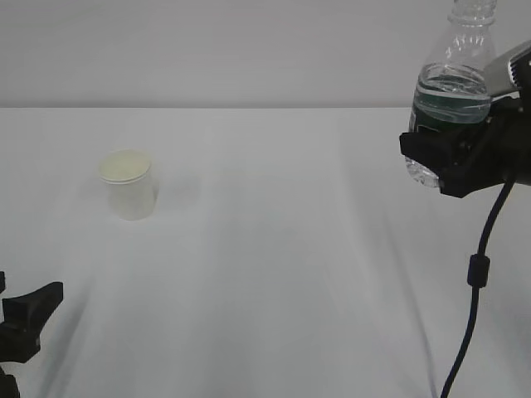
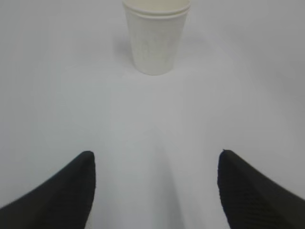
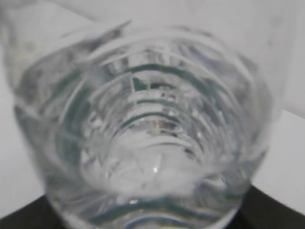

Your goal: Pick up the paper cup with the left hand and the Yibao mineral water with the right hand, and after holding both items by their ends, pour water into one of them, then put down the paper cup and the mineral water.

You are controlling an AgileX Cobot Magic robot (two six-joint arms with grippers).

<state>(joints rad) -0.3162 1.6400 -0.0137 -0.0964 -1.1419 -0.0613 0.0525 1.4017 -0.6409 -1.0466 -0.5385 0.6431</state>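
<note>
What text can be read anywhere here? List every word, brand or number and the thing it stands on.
None can be read.
Yibao mineral water: the dark green label is mostly hidden by the right hand; any writing is blurred.
Paper cup: plain white, no print.

Both end effectors are matte black. The left end effector (image 2: 155, 191) shows two tapered, wedge-shaped fingers (image 2: 71, 191). The right end effector (image 1: 452, 157) is a blocky, angular black body, with a grey metal plate (image 1: 510, 66) just above it and a black cable (image 1: 477, 282) hanging below, carrying a thicker black collar.
</note>
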